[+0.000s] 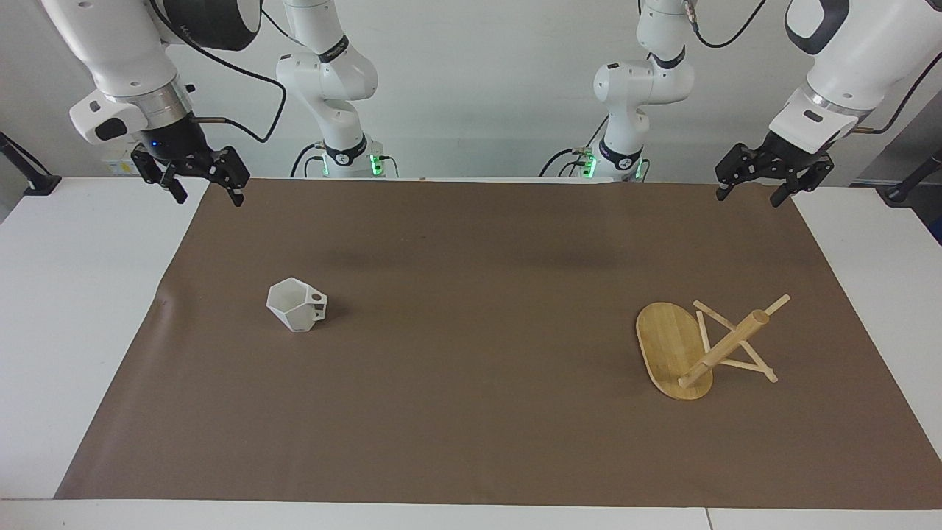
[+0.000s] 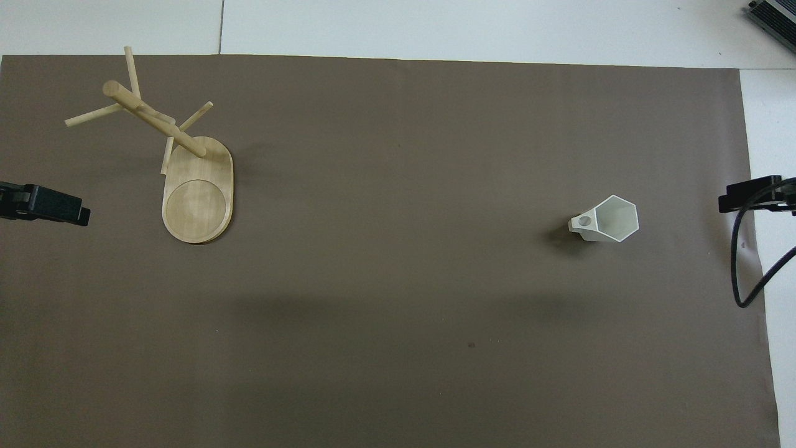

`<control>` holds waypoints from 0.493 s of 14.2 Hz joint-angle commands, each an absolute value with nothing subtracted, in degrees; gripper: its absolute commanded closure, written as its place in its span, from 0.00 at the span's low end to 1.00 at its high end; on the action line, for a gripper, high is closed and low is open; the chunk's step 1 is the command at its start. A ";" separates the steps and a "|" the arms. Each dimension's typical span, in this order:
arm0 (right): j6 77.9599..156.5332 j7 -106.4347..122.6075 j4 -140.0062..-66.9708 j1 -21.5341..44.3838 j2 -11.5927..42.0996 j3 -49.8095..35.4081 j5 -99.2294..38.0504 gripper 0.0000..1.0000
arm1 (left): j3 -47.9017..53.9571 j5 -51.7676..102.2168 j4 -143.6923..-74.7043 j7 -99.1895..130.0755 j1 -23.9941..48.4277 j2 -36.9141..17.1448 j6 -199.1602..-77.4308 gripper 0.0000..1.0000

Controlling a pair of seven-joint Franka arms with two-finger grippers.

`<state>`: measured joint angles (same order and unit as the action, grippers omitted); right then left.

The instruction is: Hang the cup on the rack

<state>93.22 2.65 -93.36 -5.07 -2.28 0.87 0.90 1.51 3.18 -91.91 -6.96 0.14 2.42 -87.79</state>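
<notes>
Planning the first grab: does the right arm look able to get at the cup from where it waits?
Probably yes. The cup stands upright and alone on the mat at the right arm's end, with nothing between it and the open right gripper hanging above the mat's edge.

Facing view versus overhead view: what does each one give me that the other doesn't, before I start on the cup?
Only the facing view shows both grippers whole, with the open left pincer and open right pincer raised over the brown mat's corners nearest the robots, both waiting. Only the overhead view shows the round recess in the rack's base. Both show the cup upright toward the right arm's end, and the rack toward the left arm's end, untouched.
</notes>
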 commanded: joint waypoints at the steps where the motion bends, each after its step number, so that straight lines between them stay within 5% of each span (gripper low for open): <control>1: 94.22 3.34 -95.10 -5.54 -3.69 0.62 -0.18 0.00 | 2.02 2.02 -92.55 -7.56 -0.61 2.81 -88.15 0.00; 7: 94.22 3.69 -95.10 -5.45 -3.69 0.62 -0.18 0.00 | 2.02 2.02 -92.55 -7.56 -0.53 2.81 -88.15 0.00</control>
<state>93.22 2.65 -93.37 -5.05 -2.29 0.82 0.90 1.51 3.18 -91.91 -6.96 0.14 2.42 -87.79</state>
